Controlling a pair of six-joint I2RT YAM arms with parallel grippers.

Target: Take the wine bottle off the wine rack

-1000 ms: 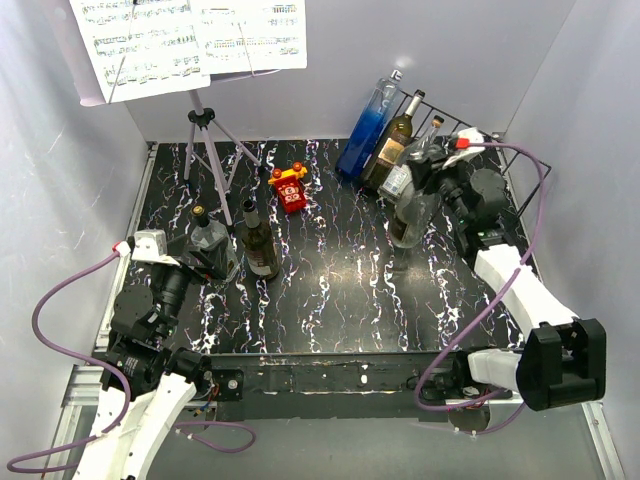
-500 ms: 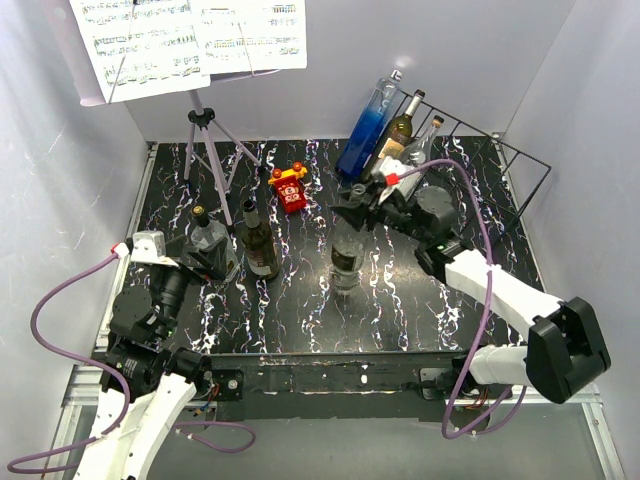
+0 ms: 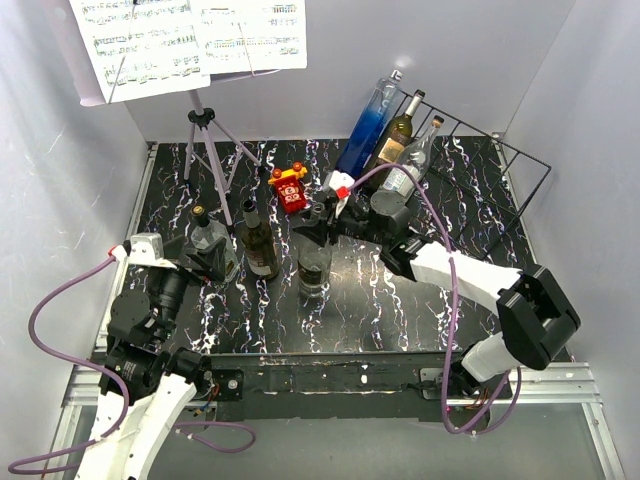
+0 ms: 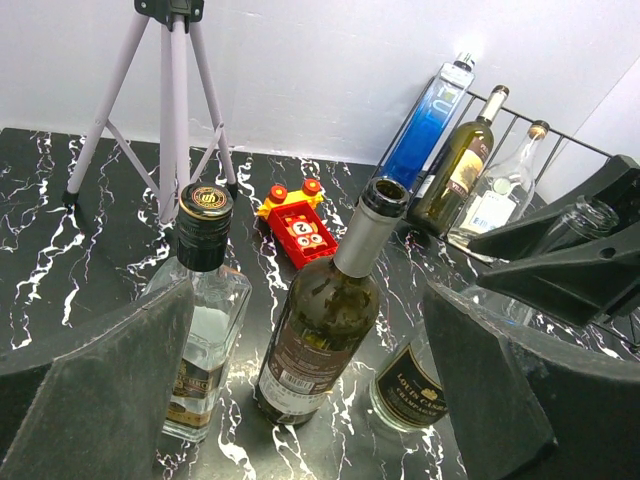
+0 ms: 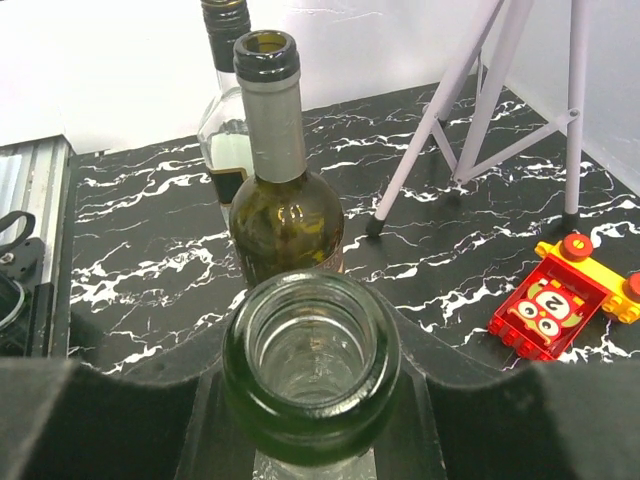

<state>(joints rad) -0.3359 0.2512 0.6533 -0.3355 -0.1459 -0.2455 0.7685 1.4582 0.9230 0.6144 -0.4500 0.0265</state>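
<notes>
Our right end effector [image 3: 318, 222] is clamped on the bottle's [image 3: 314, 270] neck. The bottle hangs upright beneath it, well apart from the rack [image 3: 495, 150]. Our left end effector [image 4: 305, 330] is spread apart.

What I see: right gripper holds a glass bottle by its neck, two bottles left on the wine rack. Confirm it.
Not two: the top external view shows three bottles on the wine rack. The right gripper does hold the glass bottle's neck.
</notes>
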